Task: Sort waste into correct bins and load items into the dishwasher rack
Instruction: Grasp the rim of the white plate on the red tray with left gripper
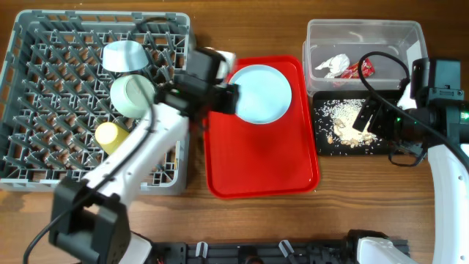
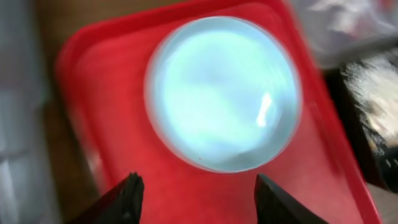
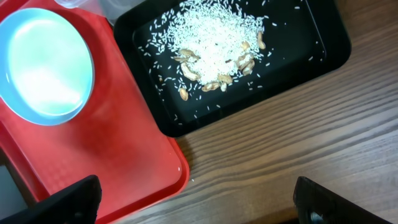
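Hovering above the plate [image 1: 260,93], which lies by the red tray's [image 1: 256,169] far edge, the left gripper [image 2: 199,193] shows jaws spread and empty. Loading the rack [image 1: 44,95] seems the step in hand, so next it must drop and pinch the plate's rim. The right gripper [image 3: 196,199] gapes wide, holding nothing.

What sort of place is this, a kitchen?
Likely a lab table staged for dish clearing: a dishwasher rack, a plate on a red tray, and a clear tub and black tray holding waste.
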